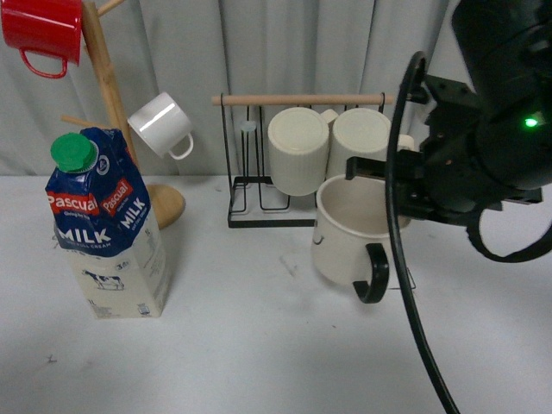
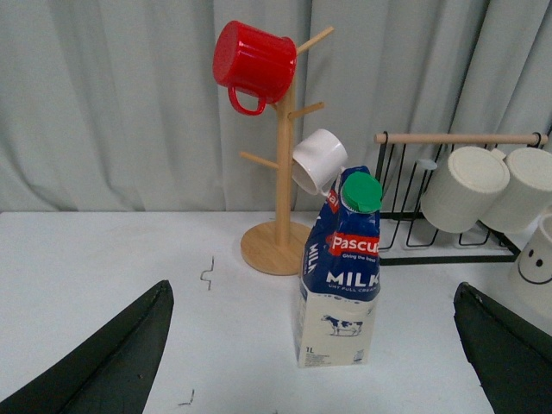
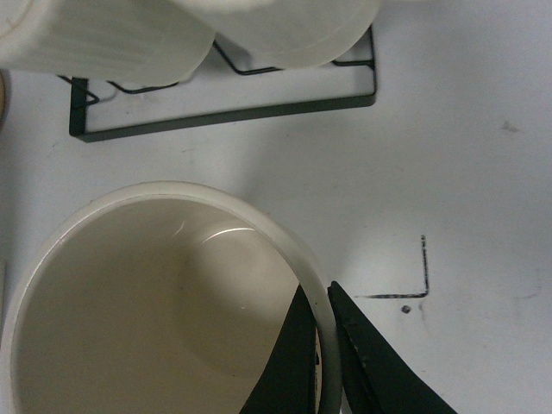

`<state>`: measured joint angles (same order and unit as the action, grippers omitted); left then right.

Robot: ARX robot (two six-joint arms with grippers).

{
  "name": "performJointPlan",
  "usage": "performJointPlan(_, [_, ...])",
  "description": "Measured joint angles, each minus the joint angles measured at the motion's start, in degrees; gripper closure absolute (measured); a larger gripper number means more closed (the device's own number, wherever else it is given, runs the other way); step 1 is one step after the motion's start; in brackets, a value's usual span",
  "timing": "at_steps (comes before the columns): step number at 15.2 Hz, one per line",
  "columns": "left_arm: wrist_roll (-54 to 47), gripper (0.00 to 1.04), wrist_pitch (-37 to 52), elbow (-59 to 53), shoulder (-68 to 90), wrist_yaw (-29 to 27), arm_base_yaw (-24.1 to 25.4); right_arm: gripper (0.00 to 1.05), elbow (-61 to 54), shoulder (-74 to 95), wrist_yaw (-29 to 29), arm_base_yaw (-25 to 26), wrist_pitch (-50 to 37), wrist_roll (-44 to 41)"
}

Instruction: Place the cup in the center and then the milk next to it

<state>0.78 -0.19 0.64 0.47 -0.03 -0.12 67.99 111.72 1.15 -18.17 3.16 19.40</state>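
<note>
While the right claw (image 3: 325, 354) is clamped on the rim of the cup (image 1: 349, 233), one finger inside the bowl and the other against the outer wall, the first half of the task looks under way but not finished. In the front view the cream cup with its black C-shaped handle hangs from that claw at a slight tilt, to the right of the middle of the desk (image 1: 259, 345) and just in front of the wire rack (image 1: 267, 222) that carries the two ribbed cream mugs (image 1: 297, 151). I cannot tell for certain whether its base touches the desk, though the lean suggests it is lifted. The open middle of the desk, between cup and carton, has nothing standing on it, so the cup has not yet been set down there. The milk carton (image 1: 108, 228) stands upright on the left side of the desk, well apart from the cup and near the foot of the wooden mug tree (image 1: 103, 69), which bears a red mug (image 1: 41, 30) and a small white mug (image 1: 159, 123). The left claw (image 2: 312, 291) is spread wide and grasps nothing; in its wrist view the carton sits ahead of it, between the two dark fingers but clear of both. By my reading, what is left is to carry the cup to the centre, release it, and then do the whole milk step.
</note>
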Motion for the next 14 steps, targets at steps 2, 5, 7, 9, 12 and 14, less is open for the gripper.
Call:
performJointPlan(2, [0.00,0.07,-0.02,0.00,0.00,0.02,0.00,1.01,2.95,3.10,1.99,-2.56,1.66,0.85])
performJointPlan(5, [0.00,0.07,0.00,0.00,0.00,0.02,0.00,1.01,5.46,6.29,3.91,-4.28,4.68,1.77])
performJointPlan(7, [0.00,0.07,-0.02,0.00,0.00,0.02,0.00,1.01,5.77,6.86,4.07,-4.35,4.98,1.86])
performJointPlan(9, [0.00,0.07,-0.02,0.00,0.00,0.02,0.00,1.01,5.77,7.17,4.24,-4.33,4.98,1.86])
performJointPlan(12, [0.00,0.07,0.00,0.00,0.00,0.02,0.00,1.01,5.77,7.52,4.22,-4.26,5.03,1.84])
performJointPlan(14, [0.00,0.07,-0.02,0.00,0.00,0.02,0.00,1.01,5.73,8.02,3.87,-4.00,4.55,1.81])
